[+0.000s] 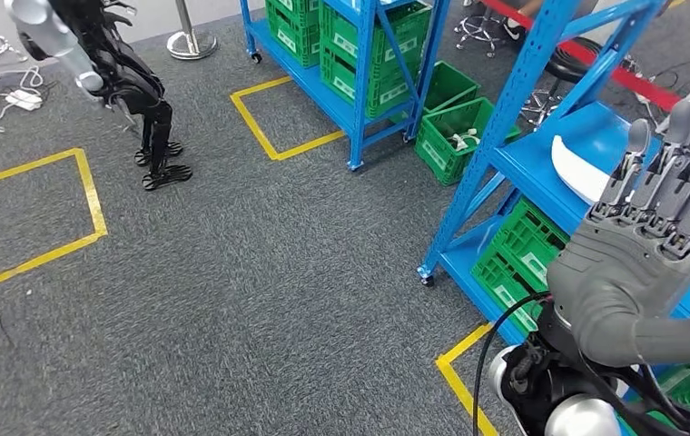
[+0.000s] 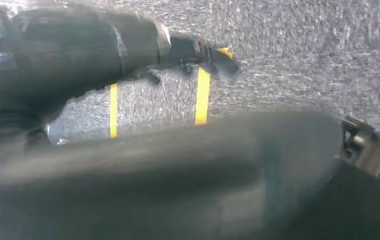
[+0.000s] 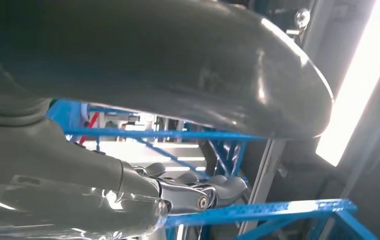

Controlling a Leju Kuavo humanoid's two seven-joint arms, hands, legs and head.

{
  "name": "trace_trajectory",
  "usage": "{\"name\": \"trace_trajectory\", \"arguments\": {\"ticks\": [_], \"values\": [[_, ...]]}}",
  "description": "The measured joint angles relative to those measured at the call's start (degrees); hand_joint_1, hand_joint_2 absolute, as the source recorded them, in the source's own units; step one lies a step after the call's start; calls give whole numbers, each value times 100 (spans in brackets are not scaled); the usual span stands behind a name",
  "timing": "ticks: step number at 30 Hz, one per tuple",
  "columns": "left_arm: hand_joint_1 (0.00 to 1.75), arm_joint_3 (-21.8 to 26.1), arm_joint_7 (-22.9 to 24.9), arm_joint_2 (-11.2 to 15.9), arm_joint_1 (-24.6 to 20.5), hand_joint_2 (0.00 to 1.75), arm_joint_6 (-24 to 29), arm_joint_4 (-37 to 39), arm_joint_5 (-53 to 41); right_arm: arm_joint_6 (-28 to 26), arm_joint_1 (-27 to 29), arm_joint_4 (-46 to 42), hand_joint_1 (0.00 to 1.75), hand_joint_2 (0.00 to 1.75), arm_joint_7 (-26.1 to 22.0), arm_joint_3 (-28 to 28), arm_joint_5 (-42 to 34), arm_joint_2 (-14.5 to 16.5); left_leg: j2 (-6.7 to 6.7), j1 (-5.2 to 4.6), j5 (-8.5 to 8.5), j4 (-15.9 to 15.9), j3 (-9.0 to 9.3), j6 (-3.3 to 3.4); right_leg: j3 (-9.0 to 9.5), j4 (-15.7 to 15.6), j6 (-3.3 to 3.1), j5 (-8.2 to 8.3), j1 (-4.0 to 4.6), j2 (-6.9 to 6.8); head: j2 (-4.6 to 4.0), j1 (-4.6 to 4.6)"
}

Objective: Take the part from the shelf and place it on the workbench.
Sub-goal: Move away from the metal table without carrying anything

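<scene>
- Part [image 1: 577, 168]: one white curved piece lies on the near blue shelf [image 1: 596, 123], not yet touched.
- Right hand [image 1: 636, 259] is raised near the part, on the robot's side of it, palm toward the head camera. The fingers [image 1: 677, 136] stretch out side by side and hold nothing.
- Left hand: the left wrist view is blurred and dark, so I cannot tell how its fingers lie.
- Risk: the part sits close to the shelf edge, so flat fingers could push it along or off the shelf rather than take it.
- Risk: the blue upright [image 1: 514, 109] stands just beside the reach path, and the arm might knock it.
- Count: two blue racks, the far rack [image 1: 359, 54] and the near one; several green crates [image 1: 455, 132], some on the racks and two on the floor; another robot [image 1: 123, 73] stands on the carpet, well apart.
</scene>
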Motion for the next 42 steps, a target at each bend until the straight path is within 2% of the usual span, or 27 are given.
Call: {"name": "trace_trajectory", "arguments": {"ticks": [1, 3, 5, 7, 8, 10, 11, 12, 14, 16, 17, 18, 20, 22, 23, 24, 26, 27, 29, 31, 33, 35, 37, 38, 39, 40, 42], "values": [[0, -6, 1, -13, -7, 0, 0, -7, -4, 0, 3, -5, 0, 0, 5, 7, 4, -2, -22, 11, -25, -10, 33, -33, 34, -35, -27, 6, -8, 47, 0, 4], [0, -27, -2, -24, -19, 0, -1, -23, -20, 0, -24, -27, 0, 0, 24, 17, 34, -5, -367, 31, -160, 182, -9, -77, 130, -139, -85, 29, -44, 140, 0, -11], [0, -54, -6, -25, -11, 0, -5, -31, -33, 0, -53, -40, 0, 0, 53, 23, 61, -5, -734, 37, -433, 822, -356, -87, 185, -181, -132, 28, -64, 238, 0, -68], [0, -81, -8, -23, 21, 0, -14, -31, -45, 0, -56, -40, 0, 0, 72, 32, 76, -5, -760, 32, -582, 1454, -790, -93, 199, -173, -154, 5, -57, 392, 0, -129], [0, -91, -10, -22, 34, 0, -17, -31, -57, 0, -56, -40, 0, 0, 77, 38, 92, -4, -750, 33, -497, 1522, -899, -92, 210, -165, -153, -10, -55, 479, 0, -152], [0, -99, -19, -20, 40, 0, -21, -31, -82, 0, -67, -43, 0, 0, 89, 48, 128, -5, -808, 38, -32, 1056, -805, -83, 247, -134, -127, -56, -67, 645, 0, -196], [0, -100, -24, -17, 36, 0, -21, -31, -93, 0, -74, -43, 0, 0, 98, 52, 151, -5, -968, 51, 180, 712, -679, -73, 263, -110, -102, -90, -76, 714, 0, -216], [0, -101, -30, -15, 34, 0, -22, -31, -103, 0, -89, -43, 0, 0, 113, 56, 174, -6, -1115, 64, 308, 395, -548, -61, 264, -76, -71, -124, -87, 783, 0, -232], [0, -107, -38, -11, 33, 0, -26, -30, -126, 0, -126, -45, 0, 0, 166, 62, 221, -7, -1297, 66, 317, 120, -406, -21, 235, -49, 6, -155, -124, 921, 0, -244], [0, -118, -44, -10, 24, 0, -30, -32, -149, 0, -162, -52, 0, 0, 217, 63, 240, -11, -1153, 54, 295, 54, -348, 29, 208, -68, 77, -150, -155, 1058, 0, -249], [0, -122, -45, -10, 17, 0, -32, -34, -157, 0, -180, -56, 0, 0, 234, 63, 242, -16, -1060, 61, 292, 19, -315, 56, 189, -37, 109, -176, -146, 1006, 0, -235], [0, -126, -48, -14, 10, 0, -33, -37, -163, 0, -206, -58, 0, 0, 248, 64, 242, -22, -962, 71, 288, -17, -278, 82, 125, 89, 139, -250, -134, 877, 0, -202], [0, -132, -51, -21, 8, 0, -38, -39, -169, 0, -249, -52, 0, 0, 274, 70, 240, -29, -745, 67, 255, -52, -213, 126, -183, 682, 197, -529, -118, 510, 0, -121], [0, -137, -51, -19, 13, 0, -45, -38, -169, 0, -259, -41, 0, 0, 289, 79, 239, -29, -532, 47, 202, -51, -173, 143, -571, 1357, 234, -743, -139, 356, 0, -73], [0, -138, -51, -16, 11, 0, -50, -37, -172, 0, -257, -37, 0, 0, 292, 84, 237, -29, -438, 40, 173, -51, -146, 141, -660, 1476, 239, -706, -146, 329, 0, -54], [0, -138, -50, -14, 6, 0, -56, -38, -177, 0, -257, -32, 0, 0, 296, 86, 234, -29, -356, 34, 141, -51, -109, 135, -641, 1381, 232, -558, -149, 307, 0, -32], [0, -139, -50, -25, -12, 0, -74, -40, -187, 0, -258, -19, 0, 0, 299, 90, 227, -30, -225, 28, 72, -56, -14, 113, -332, 692, 173, -104, -125, 181, 0, 11], [0, -140, -50, -33, -23, 0, -83, -41, -191, 0, -262, -14, 0, 0, 299, 91, 221, -31, -176, 19, 42, -59, 24, 95, -160, 349, 132, 39, -91, 83, 0, 22], [0, -140, -46, -48, -38, 0, -98, -42, -194, 0, -268, -9, 0, 0, 299, 93, 205, -31, -91, 4, 3, -68, 57, 46, 17, -5, 51, 73, -27, -53, 0, 32], [0, -141, -39, -62, -48, 0, -105, -42, -195, 0, -266, -10, 0, 0, 298, 97, 193, -34, -11, -2, -22, -96, 93, -15, 44, -73, -9, 33, -14, 15, 0, 32], [0, -142, -36, -70, -60, 0, -106, -43, -195, 0, -269, -14, 0, 0, 297, 103, 191, -39, -287, 14, -117, -4, 94, -63, 105, -153, -60, 48, -44, 112, -1, 10], [0, -144, -37, -69, -55, 0, -106, -43, -195, 0, -273, -9, 0, 0, 296, 108, 187, -43, -693, 32, -380, 553, -182, -86, 162, -207, -105, 51, -74, 203, -1, -49], [0, -146, -37, -68, -21, 0, -110, -41, -196, 0, -266, 2, 0, 0, 295, 117, 183, -47, -767, 33, -616, 1305, -651, -99, 182, -205, -136, 29, -75, 340, 0, -112], [0, -149, -37, -67, -2, 0, -113, -40, -196, 0, -262, 5, 0, 0, 295, 121, 183, -48, -752, 33, -595, 1491, -816, -104, 194, -199, -139, 15, -73, 422, 0, -134], [0, -155, -39, -65, 14, 0, -116, -39, -197, 1, -262, 7, 0, 0, 295, 125, 182, -49, -745, 33, -449, 1458, -878, -104, 211, -189, -133, -2, -74, 510, 0, -157], [0, -163, -43, -63, 24, 0, -118, -39, -198, 2, -263, 7, 0, 0, 295, 127, 182, -51, -770, 36, -202, 1218, -836, -100, 232, -172, -121, -26, -80, 594, 0, -184], [0, -180, -53, -58, 32, 0, -121, -39, -202, 5, -273, 7, 0, 0, 295, 132, 182, -53, -1055, 64, 244, 517, -594, -79, 255, -114, -73, -96, -94, 745, 0, -239]]}}
